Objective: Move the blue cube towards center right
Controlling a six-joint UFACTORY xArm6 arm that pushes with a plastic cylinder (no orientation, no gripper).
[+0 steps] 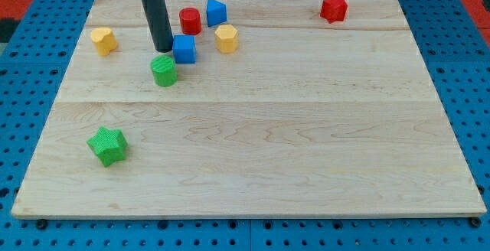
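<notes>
Near to far. Green star block (106,145) sits lower left of the frame, alone on the wooden board (306,167). Further up, green cylinder (163,71), just below and left of the blue cube (184,49).

Blue cube is upper left of centre in the frame, well away from centre right. My tip (163,49) sits at the cube's left face, touching or very nearly; can't tell which. No fingers on this rig, just a plain rod, so nothing to open or close.

Same row or behind: yellow block (103,40) at far left, yellow hexagonal block (227,37) just up and right of the cube, red cylinder (190,21) and a second blue block (216,11), shape unclear, behind it. Red star-like block (334,8) at upper right.

Handling, my read: cube looks small, rigid, light, and should slide easily on the smooth wood. No grasp possible; push flat on the left face, centred, or it will likely spin off. Yellow hexagonal block is close to the rightward path and could get clipped.

No brands, labels or writing readable anywhere.
</notes>
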